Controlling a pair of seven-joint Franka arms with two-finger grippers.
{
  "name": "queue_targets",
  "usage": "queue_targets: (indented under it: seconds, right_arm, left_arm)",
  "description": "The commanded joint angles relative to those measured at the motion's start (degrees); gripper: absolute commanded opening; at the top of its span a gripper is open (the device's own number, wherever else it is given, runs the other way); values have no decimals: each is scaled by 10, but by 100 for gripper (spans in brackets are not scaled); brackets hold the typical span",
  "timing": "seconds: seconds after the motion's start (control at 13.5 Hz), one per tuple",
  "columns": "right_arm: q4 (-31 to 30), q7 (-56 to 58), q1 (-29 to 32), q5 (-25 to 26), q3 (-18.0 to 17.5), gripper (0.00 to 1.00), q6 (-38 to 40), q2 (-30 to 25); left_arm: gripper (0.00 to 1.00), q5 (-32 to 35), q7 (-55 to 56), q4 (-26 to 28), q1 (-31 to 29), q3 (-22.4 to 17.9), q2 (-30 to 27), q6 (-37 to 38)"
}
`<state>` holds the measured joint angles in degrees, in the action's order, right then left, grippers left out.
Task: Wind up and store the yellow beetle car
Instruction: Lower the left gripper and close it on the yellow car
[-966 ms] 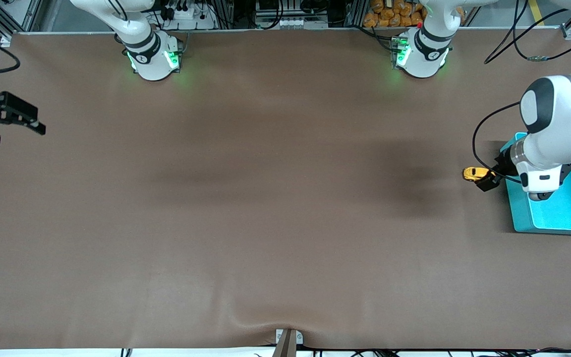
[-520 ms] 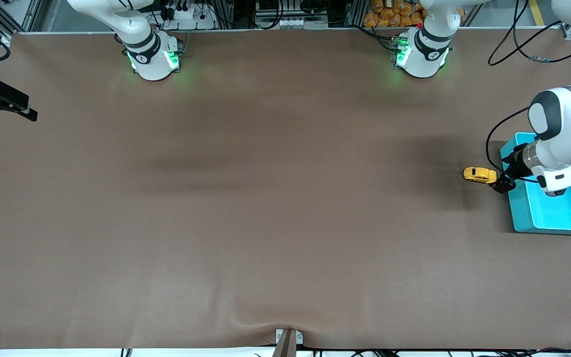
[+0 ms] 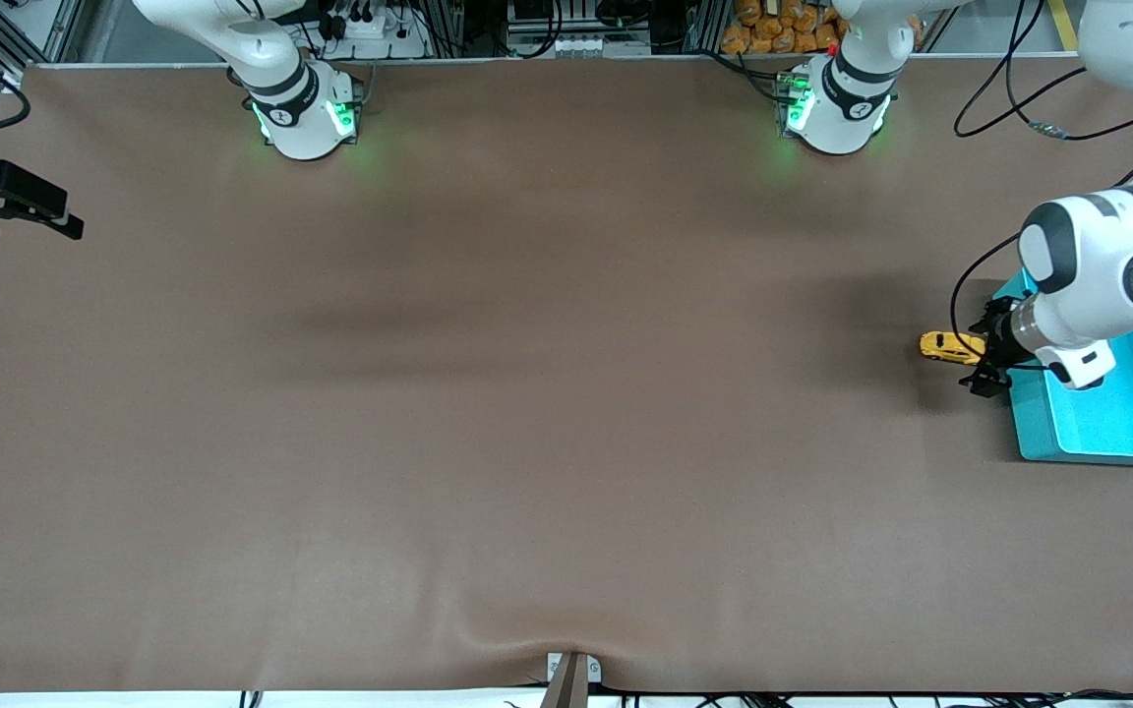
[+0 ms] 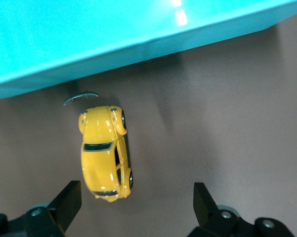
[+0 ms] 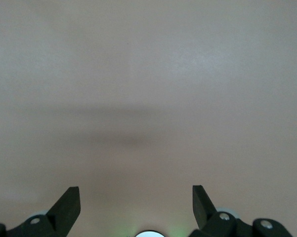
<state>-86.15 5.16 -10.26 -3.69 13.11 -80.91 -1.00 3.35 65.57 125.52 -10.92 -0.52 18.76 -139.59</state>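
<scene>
Toy car on worktop just beside bin; left hand open, empty, beside car, long axis off-centre between fingers; right hand open, waiting, well apart.

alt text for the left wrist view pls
A yellow beetle car sits on the brown table beside the teal bin, just inside one finger of the open left tool, which is empty.

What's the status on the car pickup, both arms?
Left gripper open, over the yellow car, not gripping. Car on table beside teal bin. Right gripper open, waiting at table's edge. Nothing in the way.
</scene>
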Motion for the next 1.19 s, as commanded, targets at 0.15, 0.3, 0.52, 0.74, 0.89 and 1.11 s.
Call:
queue_targets:
  seconds: [0.15, 0.3, 0.52, 0.74, 0.89, 1.11]
  right_arm:
    - [-31, -9, 30, 18, -49, 100, -6, -28]
    - [-44, 14, 32, 18, -49, 100, -20, -34]
    - [-79, 25, 34, 18, -49, 100, -51, -54]
    - [-78, 26, 36, 18, -51, 100, -52, -53]
    - [-79, 34, 39, 18, -51, 100, -54, -52]
    - [-78, 37, 39, 18, -51, 100, -62, -52]
  left_arm:
    - [100, 13, 23, 31, -2, 0, 2, -17]
    - [100, 13, 23, 32, -7, 0, 3, -17]
    - [100, 14, 20, 38, -20, -1, 4, -22]
    - [100, 21, 16, 55, -31, -1, 5, -51]
    - [100, 21, 16, 65, -31, -1, 4, -62]
    - [95, 22, 10, 74, -31, -1, 4, -70]
